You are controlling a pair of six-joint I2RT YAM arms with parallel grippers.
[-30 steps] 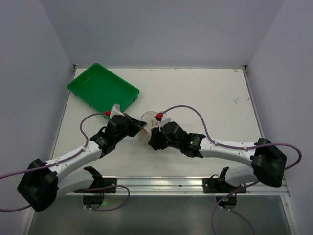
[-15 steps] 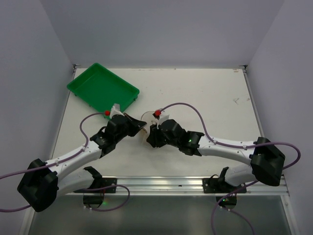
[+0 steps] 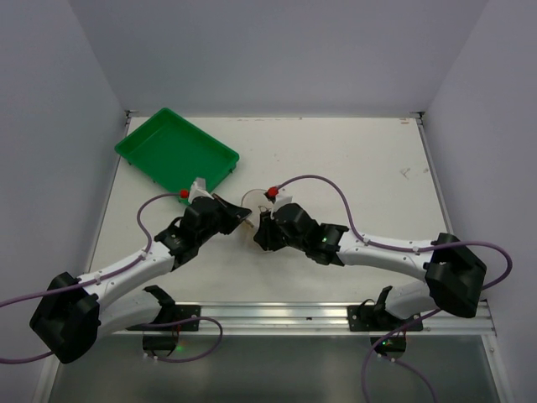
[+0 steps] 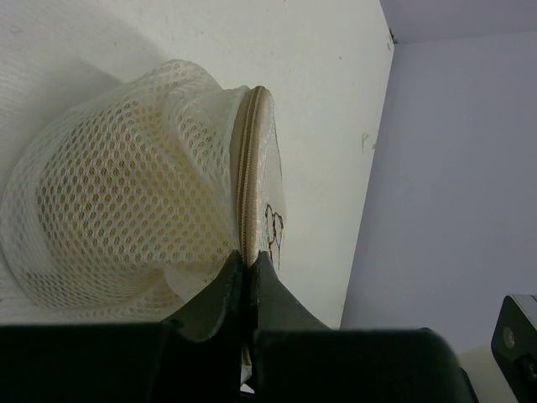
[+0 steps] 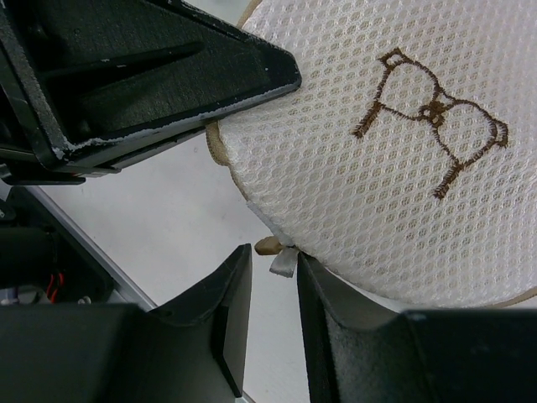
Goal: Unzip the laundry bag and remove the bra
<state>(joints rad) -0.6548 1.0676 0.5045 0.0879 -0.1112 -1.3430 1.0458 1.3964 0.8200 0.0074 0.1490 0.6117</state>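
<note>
White mesh drum-shaped laundry bag (image 4: 117,210) | left gripper (image 4: 247,260) is clamping its rim | right gripper (image 5: 273,256), unclenched, is straddling small pale zip pull (image 5: 284,262) | risk: tiny pull slipping out.

A white tabletop (image 3: 361,159) is enclosed on three sides by plain, pale lavender walls (image 3: 277,50). Its near edge is bordered by a metal rail (image 3: 277,316). Soft, even light is cast throughout. A few faint marks (image 3: 405,172) are seen toward its right side.

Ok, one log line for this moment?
left hand: shut on laundry bag rim | right hand: open, straddling zipper pull | zipper: closed where seen
</note>
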